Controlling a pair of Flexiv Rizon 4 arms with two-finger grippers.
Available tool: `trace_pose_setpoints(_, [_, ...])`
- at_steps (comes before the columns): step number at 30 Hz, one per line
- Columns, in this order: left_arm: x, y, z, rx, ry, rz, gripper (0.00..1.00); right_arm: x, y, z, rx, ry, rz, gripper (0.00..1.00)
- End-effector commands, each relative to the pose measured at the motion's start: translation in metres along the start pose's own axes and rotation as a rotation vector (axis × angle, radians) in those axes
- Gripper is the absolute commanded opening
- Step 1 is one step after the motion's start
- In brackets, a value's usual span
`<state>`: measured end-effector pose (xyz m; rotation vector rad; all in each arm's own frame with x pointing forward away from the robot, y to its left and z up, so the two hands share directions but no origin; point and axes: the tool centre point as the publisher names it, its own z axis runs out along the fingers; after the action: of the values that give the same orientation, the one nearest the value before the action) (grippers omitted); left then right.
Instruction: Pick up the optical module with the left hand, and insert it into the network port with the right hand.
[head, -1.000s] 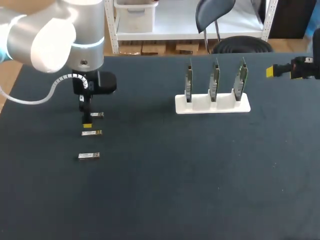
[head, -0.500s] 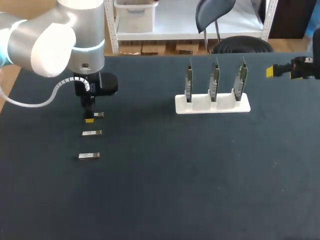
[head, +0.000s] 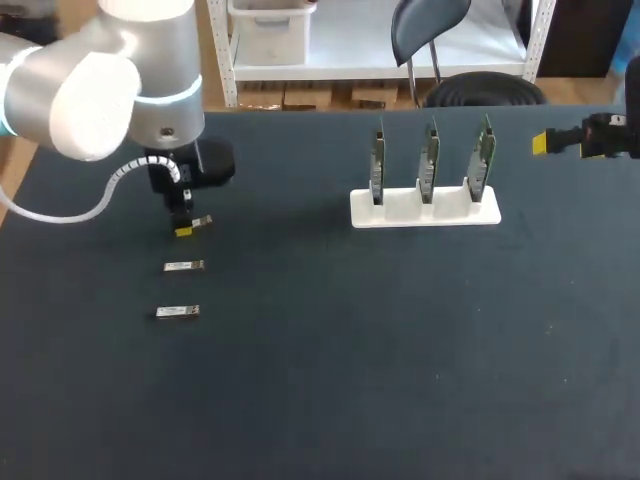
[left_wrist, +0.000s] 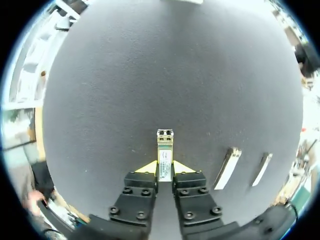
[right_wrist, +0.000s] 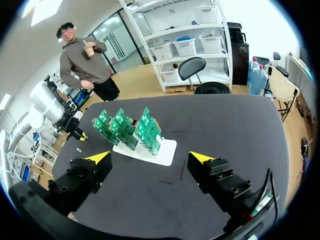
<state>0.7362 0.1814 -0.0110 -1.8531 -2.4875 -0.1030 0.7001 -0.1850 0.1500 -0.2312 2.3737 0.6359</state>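
A: Which step was in hand?

B: Pick-up, so it was judged. The left gripper (head: 183, 228) was found clamped on one optical module (head: 200, 221), yellow tips pressed against its two long sides. In the left wrist view the module (left_wrist: 164, 145) was seen jutting ahead of the fingers. It was noted tilted and seemingly just clear of the black table (head: 330, 400); contact could not be ruled out.

A: Other modules?

B: Two spare modules (head: 184, 266) were recorded lying flat nearby, apart from the gripper.

A: The right side?

B: The right gripper (head: 560, 143) was logged well apart from the white stand (head: 425, 212) of three green circuit boards (head: 429, 160), fingers spread wide, nothing between them. The ports could not be made out.

A: Next move?

B: A handover was judged necessary. The module would need to be carried toward the middle, taken by the right gripper with its plug end left free, then lined up with a board's port.
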Motion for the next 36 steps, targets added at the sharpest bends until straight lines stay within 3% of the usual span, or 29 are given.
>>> trace_pose_setpoints(1, [0.006, 0.004, -0.024, -0.019, -0.15, -0.117, 0.0, 0.0, 0.0, 0.0, 0.0, 0.0, 0.0, 1.0])
trace_pose_setpoints(8, [-0.005, 0.031, -0.097, -0.014, -0.554, -0.442, 0.0, 0.0, 0.0, 0.0, 0.0, 0.0, 0.0, 1.0])
trace_pose_setpoints(11, [-0.012, 0.039, -0.13, -0.041, -0.688, -0.507, 0.0, 0.0, 0.0, 0.0, 0.0, 0.0, 0.0, 1.0])
trace_pose_setpoints(16, [-0.026, 0.042, -0.178, 0.001, -0.924, -0.618, 0.0, 0.0, 0.0, 0.0, 0.0, 0.0, 0.0, 1.0])
trace_pose_setpoints(18, [-0.035, 0.038, -0.194, -0.003, -0.998, -0.628, 0.0, 0.0, 0.0, 0.0, 0.0, 0.0, 0.0, 1.0])
trace_pose_setpoints(24, [-0.068, 0.022, -0.23, 0.109, -1.265, -0.636, 0.0, 0.0, 0.0, 0.0, 0.0, 0.0, 0.0, 1.0])
trace_pose_setpoints(29, [-0.09, 0.003, -0.253, 0.131, -1.445, -0.554, 0.0, 0.0, 0.0, 0.0, 0.0, 0.0, 0.0, 1.0])
trace_pose_setpoints(36, [-0.122, -0.016, -0.271, 0.115, -1.584, -0.395, 0.0, 0.0, 0.0, 0.0, 0.0, 0.0, 0.0, 1.0])
